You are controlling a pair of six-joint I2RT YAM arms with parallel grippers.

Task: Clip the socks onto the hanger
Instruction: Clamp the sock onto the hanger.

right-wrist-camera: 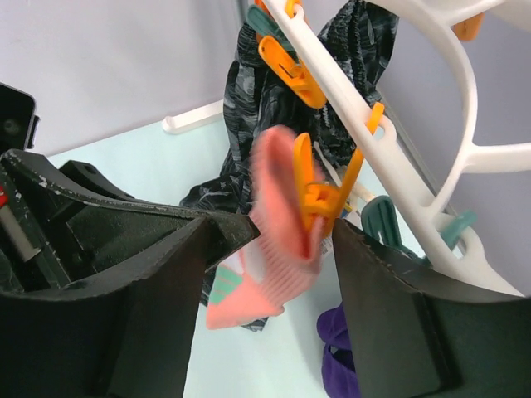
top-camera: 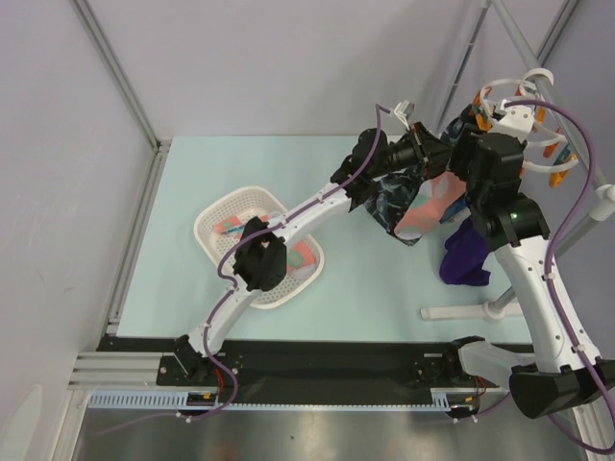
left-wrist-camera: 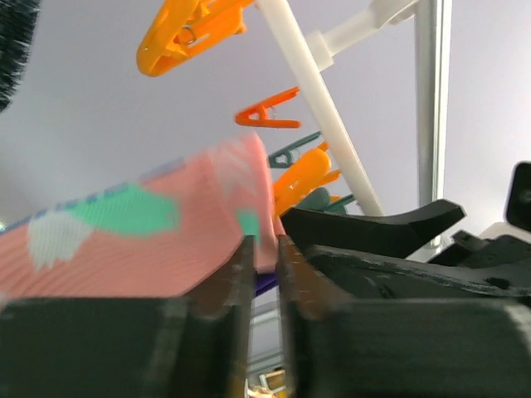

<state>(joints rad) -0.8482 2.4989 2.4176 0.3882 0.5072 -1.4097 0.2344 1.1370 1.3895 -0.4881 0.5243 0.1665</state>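
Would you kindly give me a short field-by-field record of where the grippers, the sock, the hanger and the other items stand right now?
left gripper: shut on a pink sock, holding it up to the hanger
right gripper: open, one finger on each side of an orange peg
sock at peg: its top edge lies against that peg; clipped or not, cannot tell
basket: holds a second sock
also hanging: dark patterned cloth and purple garment, below the hanger
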